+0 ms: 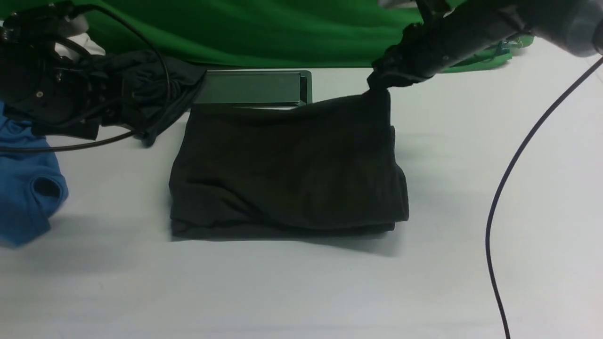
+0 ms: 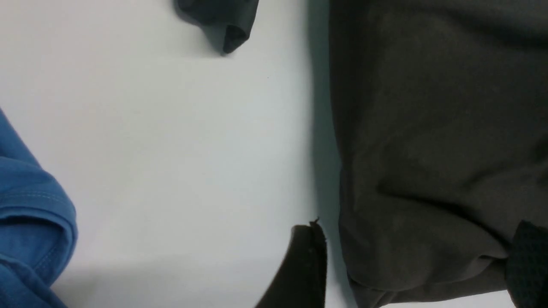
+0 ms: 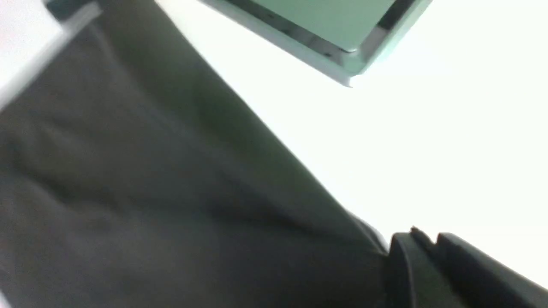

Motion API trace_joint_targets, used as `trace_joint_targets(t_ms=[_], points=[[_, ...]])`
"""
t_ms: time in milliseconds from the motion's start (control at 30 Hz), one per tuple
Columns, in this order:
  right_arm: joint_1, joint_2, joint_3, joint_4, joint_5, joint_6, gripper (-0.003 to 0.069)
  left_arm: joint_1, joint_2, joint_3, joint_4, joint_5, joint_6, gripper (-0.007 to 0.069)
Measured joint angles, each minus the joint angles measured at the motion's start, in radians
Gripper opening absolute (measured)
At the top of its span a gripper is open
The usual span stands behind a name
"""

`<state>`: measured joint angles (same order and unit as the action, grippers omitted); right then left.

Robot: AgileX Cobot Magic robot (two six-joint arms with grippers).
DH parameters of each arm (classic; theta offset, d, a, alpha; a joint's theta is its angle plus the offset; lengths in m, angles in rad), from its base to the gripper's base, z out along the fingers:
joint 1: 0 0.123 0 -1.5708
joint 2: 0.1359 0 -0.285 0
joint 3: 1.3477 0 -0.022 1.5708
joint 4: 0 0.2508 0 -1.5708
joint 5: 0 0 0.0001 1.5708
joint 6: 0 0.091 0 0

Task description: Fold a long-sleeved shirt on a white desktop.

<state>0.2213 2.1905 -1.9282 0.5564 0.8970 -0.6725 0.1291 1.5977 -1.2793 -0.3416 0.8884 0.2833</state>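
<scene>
The long-sleeved shirt (image 1: 287,169) lies folded into a thick dark rectangle in the middle of the white desktop (image 1: 471,212). My right gripper (image 1: 379,84) is shut on the shirt's far right corner and holds that corner raised in a small peak. In the right wrist view its fingers (image 3: 428,240) press together, and the shirt (image 3: 171,192) runs into them. My left arm (image 1: 61,94) hangs at the far left, away from the shirt. In the left wrist view the left gripper (image 2: 420,226) stands open, and a corner of the shirt (image 2: 428,128) shows between its fingers.
A bright blue shirt (image 1: 28,188) lies at the left edge. A charcoal garment (image 1: 141,80) is bunched under the left arm. The grey cable hatch (image 1: 252,88) sits just behind the shirt. A black cable (image 1: 513,165) loops across the right side. A green backdrop (image 1: 259,28) closes the far edge.
</scene>
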Motion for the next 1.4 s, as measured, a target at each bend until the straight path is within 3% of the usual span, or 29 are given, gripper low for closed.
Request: trace_joint_targets(t_ms=[167,400,533,700,733,767,800,833,867,933,1067,1100,1167,1200,1300,1400], points=[[0.001,0.031,0.0,-0.119,-0.043,-0.01,0.0058,0.0,0.0,0.0,0.0,-0.003,0.0,0.0596],[0.001,0.007,0.0,-0.387,-0.088,0.194,0.0311,0.0,0.0,0.0,0.0,-0.004,0.0,0.0596],[0.001,-0.111,0.0,-0.453,-0.047,0.265,0.0388,0.0,0.0,0.0,-0.002,0.002,0.0,0.0596],[0.001,-0.301,0.0,-0.466,0.051,0.322,0.0293,0.0,0.0,0.0,-0.067,0.047,0.028,0.0594],[0.001,-0.375,0.0,-0.468,0.069,0.354,0.0199,0.0,0.0,0.0,-0.133,0.078,0.09,0.0587],[0.001,-0.393,0.001,-0.468,0.074,0.363,0.0173,0.0,0.0,0.0,-0.144,0.082,0.1,0.0583],[0.001,-0.473,0.013,-0.468,0.075,0.412,0.008,0.0,-0.002,0.0,-0.247,0.121,0.181,0.0566],[0.001,-0.473,0.017,-0.468,0.075,0.417,0.0074,0.0,-0.004,0.0,-0.259,0.125,0.19,0.056],[0.001,-0.559,0.072,-0.468,0.074,0.456,0.004,0.0,-0.01,0.0,-0.356,0.164,0.249,0.0528],[0.002,-0.617,0.119,-0.468,0.07,0.478,0.0029,0.0,-0.02,0.0,-0.394,0.184,0.271,0.0497],[0.01,-0.843,0.425,-0.467,-0.03,0.523,0.0017,0.0,-0.09,0.0,-0.435,0.233,0.307,0.0344],[0.011,-0.949,0.606,-0.455,-0.132,0.534,0.0016,-0.009,-0.153,0.0,-0.419,0.236,0.318,0.0255],[0.011,-1.06,0.775,-0.44,-0.245,0.535,0.0016,-0.023,-0.21,0.0,-0.396,0.237,0.325,0.0183],[0.011,-1.163,0.903,-0.425,-0.338,0.536,0.0016,-0.045,-0.28,0.005,-0.356,0.237,0.329,0.0104],[0.011,-1.353,1.186,-0.4,-0.562,0.537,0.0016,-0.082,-0.408,0.052,-0.284,0.231,0.312,0.0029],[0.011,-1.552,1.431,-0.395,-0.765,0.537,0.0016,-0.108,-0.553,0.154,-0.204,0.223,0.257,0.0017]])
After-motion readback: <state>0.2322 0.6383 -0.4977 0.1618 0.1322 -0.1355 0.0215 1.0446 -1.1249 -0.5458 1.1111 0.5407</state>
